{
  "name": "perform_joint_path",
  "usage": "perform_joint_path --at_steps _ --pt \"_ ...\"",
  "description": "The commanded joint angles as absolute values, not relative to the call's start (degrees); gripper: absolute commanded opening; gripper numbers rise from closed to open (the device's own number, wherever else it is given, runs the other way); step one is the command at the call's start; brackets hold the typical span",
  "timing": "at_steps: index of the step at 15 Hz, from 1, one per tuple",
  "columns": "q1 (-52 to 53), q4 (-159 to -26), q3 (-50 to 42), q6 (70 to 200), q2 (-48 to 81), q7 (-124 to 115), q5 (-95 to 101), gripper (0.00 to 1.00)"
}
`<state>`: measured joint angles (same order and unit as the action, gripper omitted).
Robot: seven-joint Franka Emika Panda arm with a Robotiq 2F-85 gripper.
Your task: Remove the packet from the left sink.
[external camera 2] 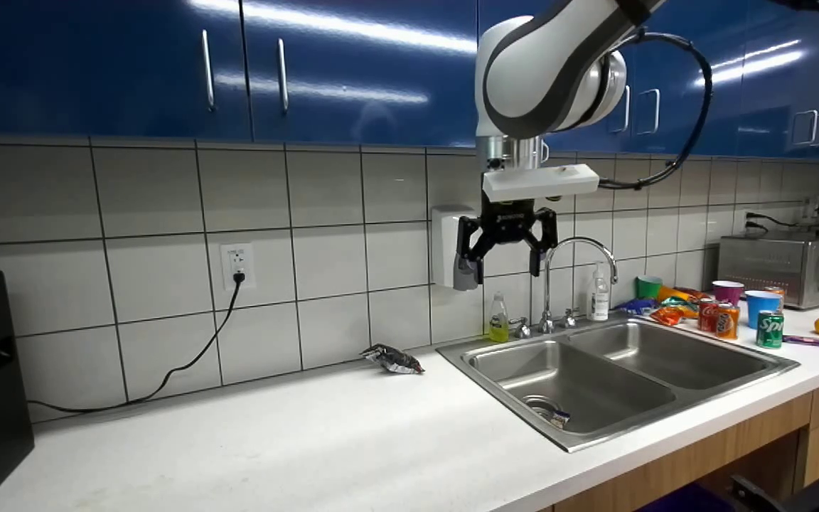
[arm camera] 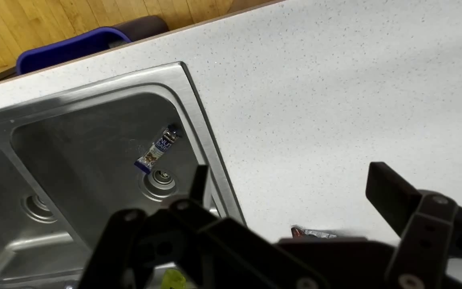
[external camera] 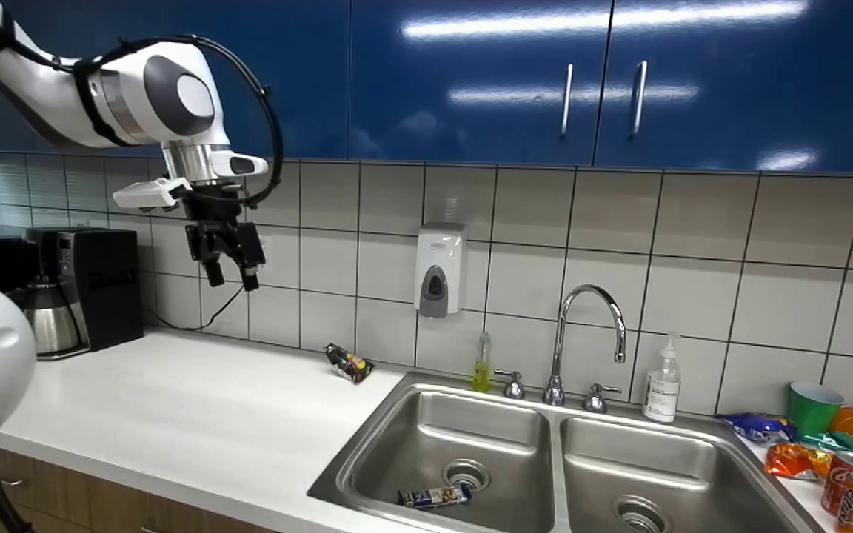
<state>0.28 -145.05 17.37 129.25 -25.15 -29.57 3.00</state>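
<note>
The packet (external camera: 435,497) is a small oblong nut bar wrapper with dark blue ends. It lies in the left sink (external camera: 486,422), by the round drain; it also shows in the wrist view (arm camera: 159,147). In an exterior view only one end of the packet (external camera 2: 559,419) shows above the near rim of the left sink (external camera 2: 616,384). My gripper (external camera: 233,280) is open and empty, high above the counter to the left of the sink; it also shows in an exterior view (external camera 2: 507,270). In the wrist view its open fingers (arm camera: 287,176) frame the counter beside the left sink (arm camera: 90,136).
A crumpled snack packet (external camera: 349,363) lies on the counter (external camera: 197,414) by the wall. A yellow soap bottle (external camera: 482,363), a tall faucet (external camera: 556,348) and a pump bottle (external camera: 662,385) stand behind the sinks. Cans (external camera 2: 726,322), cups and snack packets stand right. Blue cabinets (external camera: 471,81) hang above.
</note>
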Motion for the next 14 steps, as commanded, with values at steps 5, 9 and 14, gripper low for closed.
perform_joint_path --at_steps 5,9,14 --pt "-2.7 -146.3 13.7 137.2 -18.0 -34.0 7.2 1.00" --pt "-4.0 -146.9 12.0 142.5 -14.2 -37.3 9.7 1.00" --pt "-5.8 -146.5 9.6 150.7 -7.9 -43.4 15.3 1.00"
